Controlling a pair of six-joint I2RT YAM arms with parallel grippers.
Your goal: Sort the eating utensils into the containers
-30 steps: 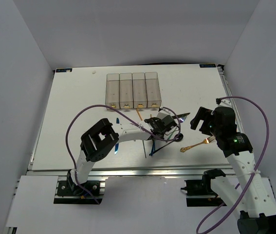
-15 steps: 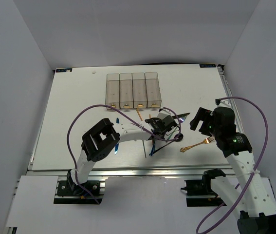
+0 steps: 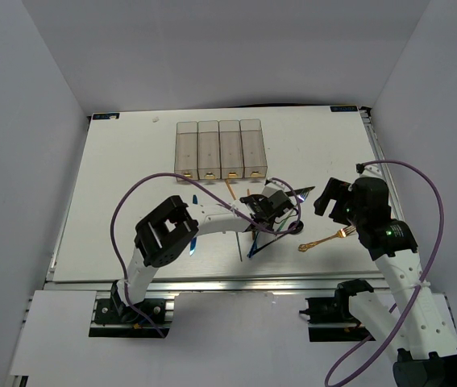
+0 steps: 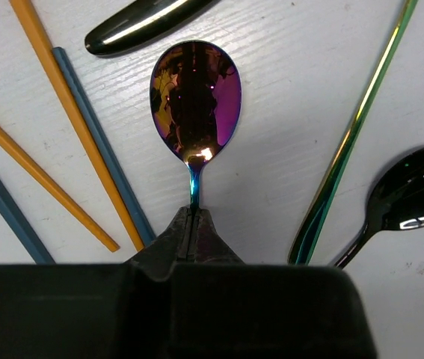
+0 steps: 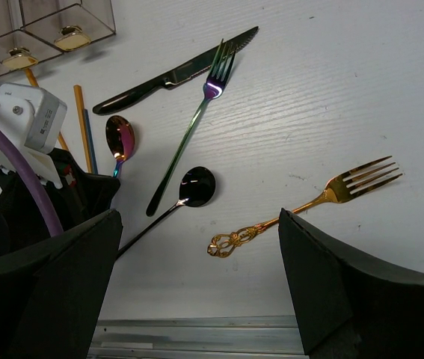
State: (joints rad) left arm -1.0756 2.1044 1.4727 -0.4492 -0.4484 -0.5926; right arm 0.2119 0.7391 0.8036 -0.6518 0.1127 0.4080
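The left claw (image 4: 194, 217) is pinched fully shut on the thin neck of the iridescent purple-and-gold metal spoon (image 4: 194, 101), just below its bowl, which lies flat on the white worktop (image 3: 131, 177) at upper centre of the left wrist view. Two orange chopsticks (image 4: 69, 120) and two blue chopsticks (image 4: 99, 142) lie close on the left, and a glossy black spoon (image 4: 413, 194) on the right. A straight, slow lift would probably clear them. Held so near the bowl, the spoon may swing, so a level wrist seems wise. The row of four joined clear-plastic bins (image 3: 218, 149) sits upper middle in the top view; which bin takes spoons cannot be told. The right claw (image 5: 200, 284) is wide open, holding nothing.
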